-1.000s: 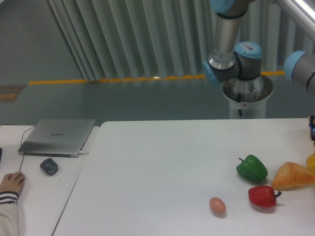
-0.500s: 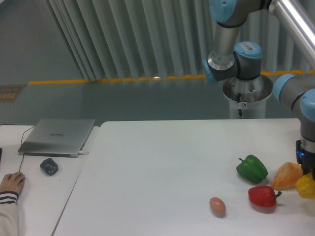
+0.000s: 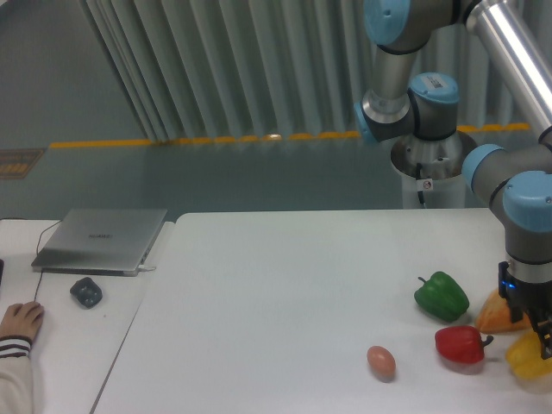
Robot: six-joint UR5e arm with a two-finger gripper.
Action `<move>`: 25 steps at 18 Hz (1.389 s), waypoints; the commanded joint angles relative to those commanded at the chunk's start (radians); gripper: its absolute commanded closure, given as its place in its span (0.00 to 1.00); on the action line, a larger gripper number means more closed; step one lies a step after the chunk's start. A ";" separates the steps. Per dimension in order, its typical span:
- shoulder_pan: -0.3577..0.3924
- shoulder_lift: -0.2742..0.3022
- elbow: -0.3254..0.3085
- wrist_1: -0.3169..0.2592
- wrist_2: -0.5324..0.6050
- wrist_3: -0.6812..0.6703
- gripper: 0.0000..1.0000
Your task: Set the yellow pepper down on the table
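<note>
Fingers (image 3: pixel 533 338) apparently gripping yellow pepper (image 3: pixel 528 359), hanging low beside red pepper (image 3: pixel 460 343), nearing bench (image 3: pixel 276 302) for release.

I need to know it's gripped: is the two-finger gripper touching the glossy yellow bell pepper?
Touching. The fixed camera shows the gripper fingers overlapping the glossy yellow bell pepper with no gap.
</note>
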 joint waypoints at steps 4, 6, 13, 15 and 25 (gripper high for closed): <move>0.015 0.048 -0.011 -0.008 0.000 0.008 0.00; 0.041 0.081 -0.017 -0.046 -0.005 0.009 0.00; 0.135 0.101 0.087 -0.262 -0.051 0.253 0.00; 0.150 0.101 0.092 -0.270 -0.049 0.303 0.00; 0.170 0.098 0.078 -0.278 -0.048 0.379 0.00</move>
